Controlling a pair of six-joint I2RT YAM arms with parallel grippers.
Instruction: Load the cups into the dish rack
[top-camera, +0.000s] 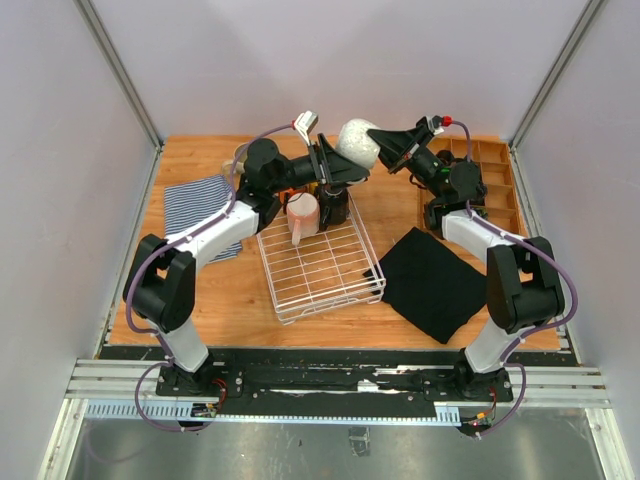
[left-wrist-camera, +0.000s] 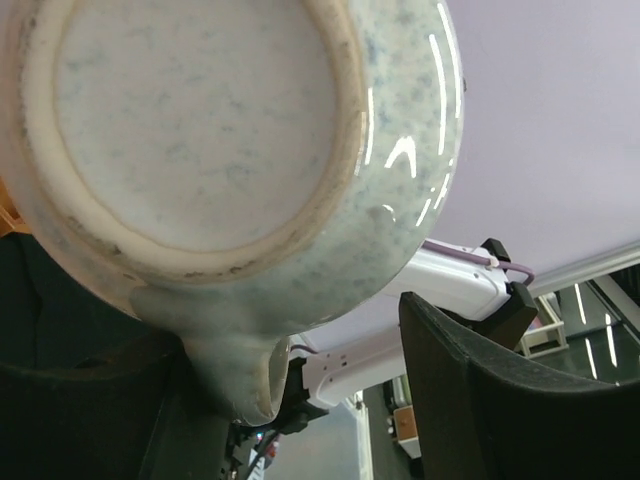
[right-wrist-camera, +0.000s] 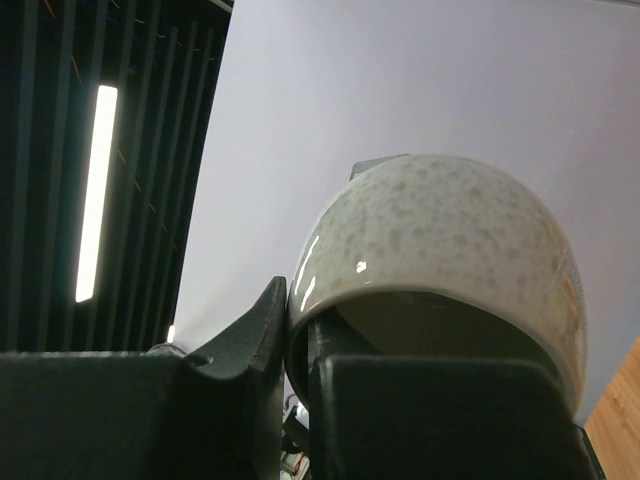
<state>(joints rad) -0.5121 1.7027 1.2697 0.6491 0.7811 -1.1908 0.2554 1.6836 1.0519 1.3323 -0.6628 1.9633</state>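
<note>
**Item: whitish-grey mug** (top-camera: 358, 143). It is held in the air over the far part of the counter (top-camera: 230, 300), between the two grippers and just beyond the far end of the dish rack (top-camera: 330, 290).

**Views**
- Top view only: shows the rack, the counter and both arms. The mug reads as a pale speckled dome, and its handle cannot be made out.
- Left wrist view only: shows the unglazed foot ring and flat base large in the upper left, with the handle stub at the lower edge.
- Right wrist view only: shows the rim and the shaded inside of the mug.

**Orientation:** the mug is tipped on its side. Its mouth faces the right gripper and its base faces the left gripper. Its axis runs roughly from one gripper to the other.

**Right gripper** (top-camera: 388, 150): clamped narrow on the mug's wall at the rim, with one finger inside and one outside.

**Left gripper** (top-camera: 338, 172): spread wide. The handle lies close to one finger, and clear background shows between the handle and the other finger.

**Rack contents:** a pale pink mug (top-camera: 303, 212) and a black mug (top-camera: 335, 207) stand side by side at the far end. The near wire grid is bare.

**Edges**
- The rack sits askew to the counter edges.
- A black cloth (top-camera: 430, 285) lies just beside the rack's near right corner.
- A striped cloth (top-camera: 190, 205) lies to the rack's left, partly under the left arm.
- A wooden tray (top-camera: 497, 180) sits at the far right.
</note>
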